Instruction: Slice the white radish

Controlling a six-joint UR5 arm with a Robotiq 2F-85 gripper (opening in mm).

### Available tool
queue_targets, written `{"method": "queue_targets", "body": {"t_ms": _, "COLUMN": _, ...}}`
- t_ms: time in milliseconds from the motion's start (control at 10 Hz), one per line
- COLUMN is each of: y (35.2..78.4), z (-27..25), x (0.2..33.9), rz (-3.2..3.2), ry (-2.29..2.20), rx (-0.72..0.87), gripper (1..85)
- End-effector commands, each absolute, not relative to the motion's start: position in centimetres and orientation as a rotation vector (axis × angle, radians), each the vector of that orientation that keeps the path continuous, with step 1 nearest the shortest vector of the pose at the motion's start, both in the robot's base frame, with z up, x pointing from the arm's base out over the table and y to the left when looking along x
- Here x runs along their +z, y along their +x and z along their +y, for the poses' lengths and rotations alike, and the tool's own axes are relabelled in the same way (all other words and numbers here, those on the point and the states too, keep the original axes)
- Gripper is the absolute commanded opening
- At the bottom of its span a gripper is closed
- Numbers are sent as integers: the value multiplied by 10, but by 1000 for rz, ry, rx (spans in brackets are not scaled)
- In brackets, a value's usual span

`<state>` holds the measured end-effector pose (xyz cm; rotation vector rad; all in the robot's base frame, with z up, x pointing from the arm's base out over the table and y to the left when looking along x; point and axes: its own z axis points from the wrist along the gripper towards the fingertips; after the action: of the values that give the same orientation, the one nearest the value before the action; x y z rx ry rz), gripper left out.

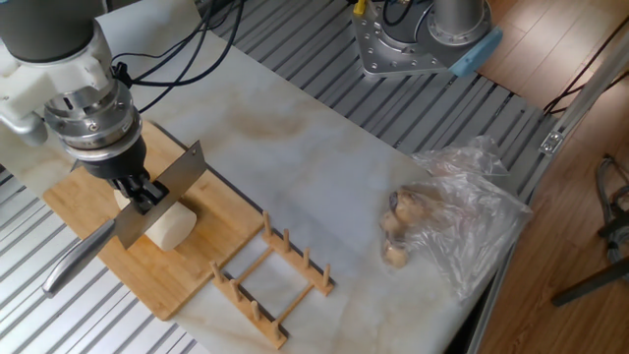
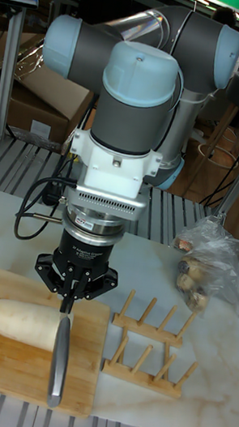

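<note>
The white radish [image 2: 26, 323] is lying lengthwise on the cutting board [image 1: 192, 270], whole as far as I can tell, which is keeping it from rolling off and is giving the blade something safe to land on. I am holding the knife [image 1: 159, 194] across it near one end, blade edge facing down and just over or touching the top; contact is hard to judge. My end effector [image 2: 69, 300] is clamped on the knife near the middle of the blade's back, with the handle [image 1: 77, 256] sticking out past the board's edge, so I am probably getting firm downward force. The wooden rack [image 1: 272, 280] is sitting just beside the board on the desk [image 1: 324, 167], and the plastic bag [image 1: 462, 221] of brownish lumps is lying well apart.
</note>
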<state>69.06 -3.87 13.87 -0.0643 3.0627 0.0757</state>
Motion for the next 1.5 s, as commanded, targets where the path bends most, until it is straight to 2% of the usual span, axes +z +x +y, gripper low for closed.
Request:
{"method": "queue_targets", "body": {"t_ms": 0, "y": 690, "z": -38, "x": 139, "rz": 3058, "ry": -55, "rx": 91, "gripper": 13}}
{"method": "queue_targets", "body": {"t_ms": 1400, "y": 680, "z": -41, "x": 140, "rz": 3134, "ry": -6, "rx": 1, "gripper": 13}}
